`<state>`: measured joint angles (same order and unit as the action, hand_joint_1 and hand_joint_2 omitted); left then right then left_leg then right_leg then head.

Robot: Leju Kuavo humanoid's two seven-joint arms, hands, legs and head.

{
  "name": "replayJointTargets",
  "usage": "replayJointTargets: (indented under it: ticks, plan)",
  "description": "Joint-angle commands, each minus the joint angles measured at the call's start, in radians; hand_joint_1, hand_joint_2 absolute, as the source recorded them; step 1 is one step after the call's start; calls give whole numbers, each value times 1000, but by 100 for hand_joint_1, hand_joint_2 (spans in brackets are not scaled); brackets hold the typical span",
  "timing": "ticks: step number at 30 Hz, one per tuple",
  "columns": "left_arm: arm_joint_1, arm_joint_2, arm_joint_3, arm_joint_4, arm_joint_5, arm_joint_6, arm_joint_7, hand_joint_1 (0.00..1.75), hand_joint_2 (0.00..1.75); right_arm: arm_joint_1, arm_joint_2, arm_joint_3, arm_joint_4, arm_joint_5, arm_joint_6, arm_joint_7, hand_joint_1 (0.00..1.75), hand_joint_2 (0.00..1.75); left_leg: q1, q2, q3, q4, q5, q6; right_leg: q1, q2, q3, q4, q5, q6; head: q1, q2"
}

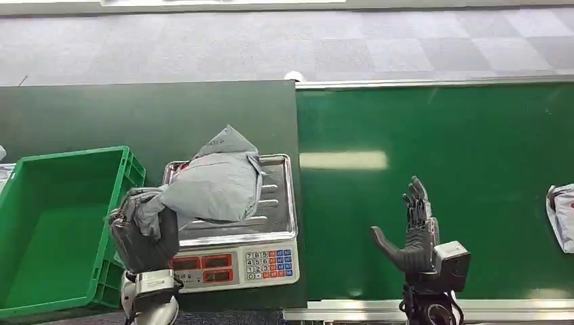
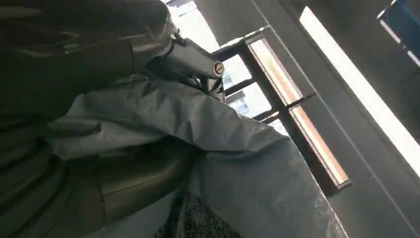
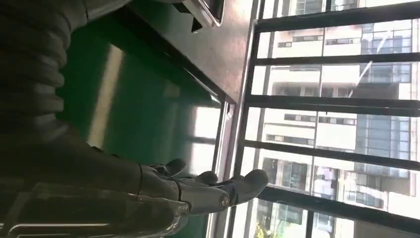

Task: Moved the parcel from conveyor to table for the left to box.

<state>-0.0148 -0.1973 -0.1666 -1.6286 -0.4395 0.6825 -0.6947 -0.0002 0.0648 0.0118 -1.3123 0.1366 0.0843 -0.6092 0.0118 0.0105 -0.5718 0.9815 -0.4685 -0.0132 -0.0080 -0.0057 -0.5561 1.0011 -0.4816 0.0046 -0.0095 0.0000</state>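
**Grey parcel lying on the scale, gripped at its lower-left end**

The grey parcel (image 1: 220, 183), a soft, crinkled plastic mailer bag, is lying across the steel pan of the weighing scale (image 1: 277, 203) on the dark green desk (image 1: 101, 115). Its long axis is running from about 7 o'clock to 1 o'clock, with a peaked corner pointing up toward 12 o'clock and the bunched lower end hanging off the pan's 8 o'clock corner. The left robot hand (image 1: 142, 233) is clamping that bunched end, its dark fingers wrapping the folds; in the left wrist view the parcel (image 2: 237, 163) is draping over the hand (image 2: 64, 148), hiding most of the fingers.

The scale's ribbed pan is showing at 3 o'clock of the parcel, and its keypad front is facing 6 o'clock. A green ribbed plastic crate (image 1: 54, 223) is sitting at 9 o'clock of the scale, cut off by the frame's edge.

The right robot hand (image 1: 413, 233) is hovering over the glossy green conveyor belt (image 1: 474, 149), fingers straight and spread apart, holding nothing. Another grey bag (image 1: 562, 217) is lying at the belt's 3 o'clock edge, half cropped.
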Motion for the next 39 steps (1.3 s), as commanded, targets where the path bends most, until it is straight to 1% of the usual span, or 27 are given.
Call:
replayJointTargets:
  ticks: [1,2,4,6,8,9,10,11,16,21,25,29,31,34,38,39]
  plan:
    - [23,-106,217,-247,-58,16,-3,175,175,-13,-17,33,57,-5,-8,0,0,175,1,1,0,1,0,0,1,2,0,0,0,0,0,0]
    - [24,-114,241,-253,-56,16,-3,175,175,-12,-16,35,56,-6,-10,1,0,175,1,1,0,1,-1,0,1,3,0,0,0,0,0,0]
    - [4,-149,352,-291,-156,16,-3,175,175,-6,-15,39,52,-6,-14,3,0,175,0,2,0,0,-1,0,0,2,0,0,0,0,0,0]
    - [-22,-152,458,-310,-199,16,-3,175,175,0,-8,36,43,-5,-19,7,0,175,0,1,0,0,0,0,1,3,0,0,0,0,0,0]
    - [-39,-152,522,-314,-227,16,-3,175,175,5,-2,33,37,-3,-21,10,0,175,0,2,1,0,0,0,1,3,0,0,1,0,0,0]
    - [-53,-152,579,-309,-227,16,-3,175,175,9,3,30,33,1,-23,13,0,175,0,2,1,-1,0,0,0,3,0,0,0,0,0,0]
    - [-55,-152,587,-308,-228,16,-3,175,175,10,4,29,32,2,-24,14,0,175,0,1,1,0,0,0,0,2,0,0,0,0,0,0]
    - [-68,-152,638,-306,-245,16,-3,175,175,13,6,28,30,6,-24,16,0,175,0,2,2,-1,0,0,0,4,1,-1,1,-1,0,0]
    - [-68,-152,638,-306,-245,16,-3,175,175,13,6,28,30,6,-24,16,0,175,0,0,1,0,0,0,0,1,1,-1,0,0,0,0]
    - [-93,-152,748,-304,-247,16,-3,175,175,21,10,22,23,15,-25,18,0,175,0,1,1,-1,0,0,0,2,1,-1,0,0,0,0]
    - [-93,-152,748,-304,-247,16,-3,175,175,21,10,22,23,15,-25,18,0,175,0,0,1,-1,0,0,0,1,1,-1,0,-1,0,0]
    - [-112,-152,845,-284,-267,16,-3,175,175,35,12,13,8,19,-28,19,0,175,0,0,2,-1,0,0,0,1,2,-1,0,0,0,0]
    - [-120,-152,890,-249,-315,16,-3,175,175,48,16,5,-3,23,-31,20,0,175,0,0,2,-2,0,1,0,2,2,-2,0,0,0,0]
    - [-133,-152,921,-232,-422,16,-3,175,175,65,19,-6,-26,29,-32,22,0,175,-1,-1,2,-2,0,0,0,0,2,-1,0,0,0,0]
    - [-142,-152,924,-176,-512,16,-3,175,175,70,19,-18,-50,30,-28,28,0,175,0,-3,2,-2,1,1,0,-1,2,-2,0,0,0,0]
    - [-146,-152,925,-141,-537,16,-3,169,175,62,15,-15,-48,20,-31,39,0,175,-1,-2,1,-1,1,0,0,-1,1,-1,0,0,0,0]
